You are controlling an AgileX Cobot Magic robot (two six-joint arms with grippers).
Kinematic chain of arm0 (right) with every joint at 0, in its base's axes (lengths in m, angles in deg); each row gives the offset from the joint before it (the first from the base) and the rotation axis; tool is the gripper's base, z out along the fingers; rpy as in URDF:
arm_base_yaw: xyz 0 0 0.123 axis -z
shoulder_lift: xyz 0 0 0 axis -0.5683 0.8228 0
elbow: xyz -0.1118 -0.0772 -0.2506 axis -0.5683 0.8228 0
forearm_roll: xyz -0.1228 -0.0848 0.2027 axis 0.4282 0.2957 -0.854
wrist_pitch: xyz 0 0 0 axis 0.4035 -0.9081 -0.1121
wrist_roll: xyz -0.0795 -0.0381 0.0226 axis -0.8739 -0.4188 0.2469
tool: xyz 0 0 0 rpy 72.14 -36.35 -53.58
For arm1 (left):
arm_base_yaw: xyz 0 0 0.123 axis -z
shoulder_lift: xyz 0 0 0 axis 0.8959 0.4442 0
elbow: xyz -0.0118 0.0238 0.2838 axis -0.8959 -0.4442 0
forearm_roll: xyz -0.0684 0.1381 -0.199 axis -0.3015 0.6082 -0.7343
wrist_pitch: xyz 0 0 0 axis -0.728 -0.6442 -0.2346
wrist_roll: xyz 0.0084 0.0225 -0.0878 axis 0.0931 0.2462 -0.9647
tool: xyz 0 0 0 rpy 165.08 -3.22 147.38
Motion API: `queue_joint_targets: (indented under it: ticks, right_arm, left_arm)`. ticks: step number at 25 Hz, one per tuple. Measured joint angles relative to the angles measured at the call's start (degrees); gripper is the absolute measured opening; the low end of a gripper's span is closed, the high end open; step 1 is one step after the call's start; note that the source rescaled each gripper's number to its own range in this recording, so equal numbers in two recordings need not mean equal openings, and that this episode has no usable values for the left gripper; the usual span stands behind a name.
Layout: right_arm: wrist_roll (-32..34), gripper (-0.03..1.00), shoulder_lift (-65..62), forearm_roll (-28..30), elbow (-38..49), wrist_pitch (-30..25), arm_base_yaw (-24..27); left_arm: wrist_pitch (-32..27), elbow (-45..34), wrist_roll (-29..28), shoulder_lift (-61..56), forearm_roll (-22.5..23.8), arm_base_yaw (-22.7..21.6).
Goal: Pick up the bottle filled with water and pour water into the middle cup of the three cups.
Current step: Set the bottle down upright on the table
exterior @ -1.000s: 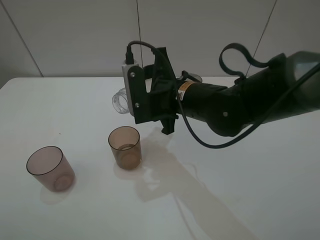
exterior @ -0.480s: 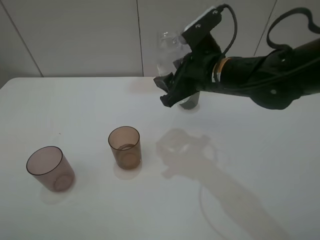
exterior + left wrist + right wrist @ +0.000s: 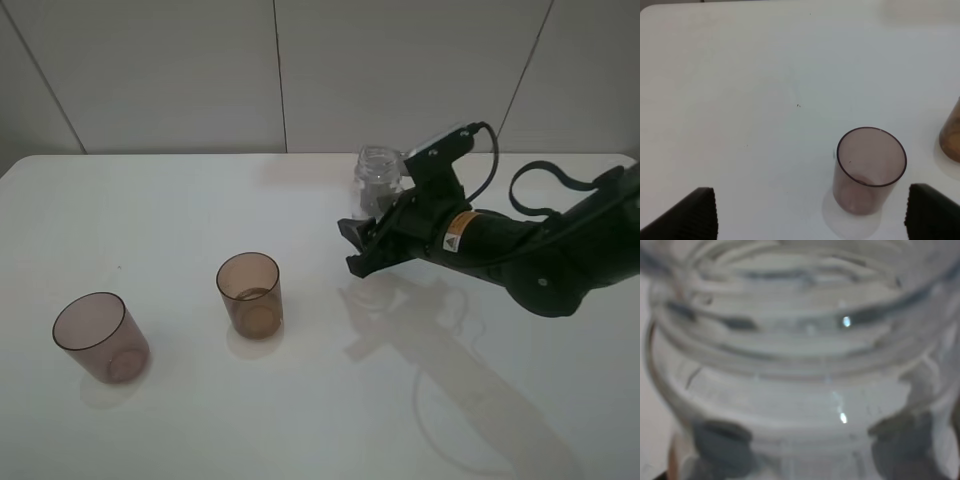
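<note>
We see the right arm reaching low across the white table (image 3: pixel 150 220), its right gripper (image 3: pixel 362 246) clamped shut on the bottle (image 3: pixel 378 170). The clear bottle stands upright in the gripper, its wide threaded neck (image 3: pixel 790 340) filling the right wrist view, blurred. The middle cup (image 3: pixel 250 293), amber-brown, stands near the gripper on the side its tips point toward, apart from it, nothing between. The pinkish-mauve cup (image 3: pixel 98 336) sits farther beyond. The left gripper (image 3: pixel 810 212) hangs with jaws spread wide above this mauve cup, empty.
</note>
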Motion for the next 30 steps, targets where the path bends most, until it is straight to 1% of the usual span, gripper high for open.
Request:
queue_joint_targets:
  ticks: [4,7,13,14,16,17,19,21,24,27,30]
  right_arm:
    - [-1.0,0.0,3.34,-0.34,0.0,6.26,0.25]
    - [-1.02,0.0,5.99,-0.87,-0.05,9.05,0.35]
    - [-1.06,0.0,8.97,-0.87,-0.05,10.36,0.35]
    - [-1.06,0.01,9.23,-0.87,-0.05,10.36,0.35]
    - [-1.06,0.06,9.7,-0.87,-0.05,10.37,0.35]
    - [-1.13,0.14,9.89,-0.87,-0.05,10.42,0.35]
    - [-1.18,0.34,9.97,-0.92,-0.05,10.56,0.35]
    - [-1.18,0.51,9.97,-1.05,-0.05,10.7,0.35]
    - [-1.18,0.73,9.97,-1.67,-0.05,10.7,0.35]
    - [-1.18,0.91,8.72,-2.65,-0.05,9.69,0.35]
    - [-1.18,0.97,5.99,-2.65,-0.05,8.84,0.35]
  left_arm:
    - [0.0,0.0,0.0,0.0,0.0,0.0]
    - [0.0,0.0,0.0,0.0,0.0,0.0]
    - [0.0,0.0,0.0,0.0,0.0,0.0]
    - [0.0,0.0,0.0,0.0,0.0,0.0]
    - [0.0,0.0,0.0,0.0,0.0,0.0]
    - [0.0,0.0,0.0,0.0,0.0,0.0]
    - [0.0,0.0,0.0,0.0,0.0,0.0]
    - [0.0,0.0,0.0,0.0,0.0,0.0]
    - [0.0,0.0,0.0,0.0,0.0,0.0]
    - [0.0,0.0,0.0,0.0,0.0,0.0]
    - [0.0,0.0,0.0,0.0,0.0,0.0]
